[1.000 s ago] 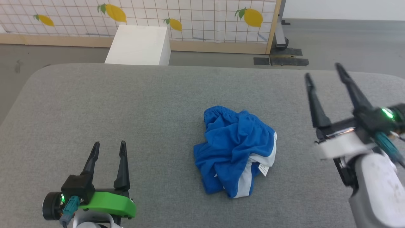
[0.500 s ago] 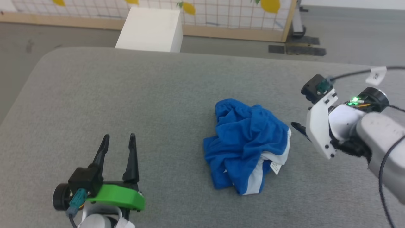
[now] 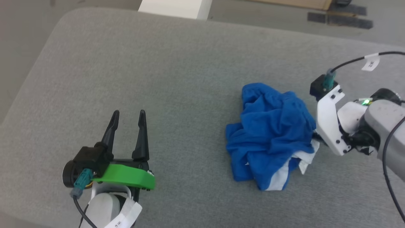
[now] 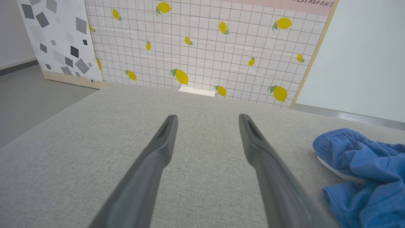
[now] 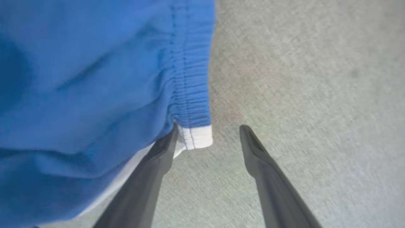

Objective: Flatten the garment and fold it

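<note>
The garment [image 3: 269, 133] is soft, matt blue cloth, creased, with a ribbed gathered waistband and smoother white trim, and it lies on a table [image 3: 158, 63] covered in matt, finely grained grey woven fabric. The left gripper [image 3: 128, 113] and right gripper [image 5: 209, 127] have smooth, matt dark plastic fingers. The left is backed by a glossy green plastic piece [image 3: 129, 179], the right by a white plastic plate [image 3: 329, 123] with a paper tag [image 3: 370, 63] at its one o'clock. At the table's twelve o'clock stands a smooth printed panel [image 4: 205, 47] edged in pale wood.
</note>
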{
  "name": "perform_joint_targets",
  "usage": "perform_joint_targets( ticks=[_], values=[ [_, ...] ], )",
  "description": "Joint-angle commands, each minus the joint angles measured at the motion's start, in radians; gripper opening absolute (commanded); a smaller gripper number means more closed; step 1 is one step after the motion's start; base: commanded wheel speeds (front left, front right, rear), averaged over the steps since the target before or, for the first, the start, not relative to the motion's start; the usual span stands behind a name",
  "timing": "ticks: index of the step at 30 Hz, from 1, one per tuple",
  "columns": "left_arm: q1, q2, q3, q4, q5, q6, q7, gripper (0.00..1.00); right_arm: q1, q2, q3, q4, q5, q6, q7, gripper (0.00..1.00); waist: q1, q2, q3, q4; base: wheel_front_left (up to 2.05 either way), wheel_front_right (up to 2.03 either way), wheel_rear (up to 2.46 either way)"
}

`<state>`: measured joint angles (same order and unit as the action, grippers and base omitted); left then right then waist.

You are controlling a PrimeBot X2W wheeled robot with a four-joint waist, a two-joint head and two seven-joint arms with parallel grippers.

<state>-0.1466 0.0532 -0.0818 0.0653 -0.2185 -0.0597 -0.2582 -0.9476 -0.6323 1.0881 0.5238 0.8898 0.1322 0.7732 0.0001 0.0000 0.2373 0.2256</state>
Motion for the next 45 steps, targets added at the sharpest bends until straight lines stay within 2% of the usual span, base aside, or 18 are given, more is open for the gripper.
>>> perform_joint_targets(
  ticks=[1, 6, 8, 9, 12, 18, 22, 27, 31, 34, 40, 45],
  values=[
    [-0.019, -0.003, -0.004, -0.003, -0.006, 0.007, -0.004, 1.00, 0.009, 0.008, 0.021, 0.012, 0.014, -0.002, -0.016, 1.00, -0.0001, 0.0000, 0.054, 0.047, 0.00, 0.00, 0.00],
    [-0.034, -0.003, -0.006, 0.002, -0.011, 0.013, -0.004, 1.00, 0.028, 0.016, 0.113, 0.037, 0.025, -0.002, -0.044, 1.00, -0.0001, 0.0000, 0.069, 0.046, 0.00, 0.00, 0.00],
    [-0.037, -0.003, -0.005, 0.007, -0.010, 0.014, -0.004, 1.00, 0.023, 0.023, 0.133, 0.043, 0.028, -0.002, -0.066, 0.18, -0.0001, 0.0000, 0.066, 0.038, 0.00, 0.00, 0.00],
    [-0.038, -0.003, -0.004, 0.009, -0.008, 0.013, -0.004, 1.00, 0.016, 0.026, 0.141, 0.048, 0.024, -0.002, -0.087, 0.00, -0.0001, 0.0000, 0.063, 0.033, 0.00, 0.00, 0.00],
    [-0.036, -0.003, 0.002, 0.017, 0.001, 0.011, -0.004, 1.00, -0.004, 0.036, 0.149, 0.061, 0.018, -0.002, -0.167, 0.00, -0.0001, 0.0000, 0.041, 0.013, 0.00, 0.00, 0.00],
    [0.003, -0.003, 0.028, 0.029, 0.025, 0.007, -0.004, 1.00, -0.023, 0.024, 0.132, 0.016, 0.043, -0.002, -0.413, 0.00, -0.0001, 0.0000, -0.031, -0.046, 0.00, 0.00, 0.00],
    [0.038, -0.003, 0.047, 0.031, 0.045, 0.001, -0.004, 1.00, -0.012, -0.043, 0.116, -0.048, 0.032, -0.002, -0.537, 0.00, -0.0001, 0.0000, -0.070, -0.098, 0.00, 0.00, 0.00],
    [0.060, -0.003, 0.054, 0.027, 0.059, -0.003, -0.004, 1.00, 0.081, -0.165, 0.015, -0.118, 0.072, -0.002, -0.653, 0.00, -0.0001, 0.0000, -0.097, -0.151, 0.00, 0.00, 0.00],
    [0.066, -0.003, 0.052, 0.025, 0.068, -0.007, -0.004, 1.00, 0.206, -0.239, -0.065, -0.120, 0.098, -0.002, -0.683, 0.00, -0.0001, 0.0000, -0.106, -0.181, 0.00, 0.00, 0.00],
    [0.066, -0.003, 0.049, 0.027, 0.071, -0.009, -0.004, 1.00, 0.308, -0.262, -0.103, -0.099, 0.112, -0.002, -0.681, 0.00, -0.0001, 0.0000, -0.107, -0.194, 0.00, 0.00, 0.00],
    [0.061, -0.003, 0.036, 0.033, 0.075, -0.015, -0.004, 1.00, 0.483, -0.239, -0.161, 0.038, 0.119, -0.002, -0.646, 0.00, -0.0001, 0.0000, -0.103, -0.200, 0.00, 0.00, 0.00],
    [0.064, -0.003, 0.032, 0.044, 0.080, -0.019, -0.004, 1.00, 0.543, -0.184, -0.202, 0.074, 0.125, -0.002, -0.658, 0.00, -0.0001, 0.0000, -0.114, -0.195, 0.00, 0.00, 0.00]
  ],
)
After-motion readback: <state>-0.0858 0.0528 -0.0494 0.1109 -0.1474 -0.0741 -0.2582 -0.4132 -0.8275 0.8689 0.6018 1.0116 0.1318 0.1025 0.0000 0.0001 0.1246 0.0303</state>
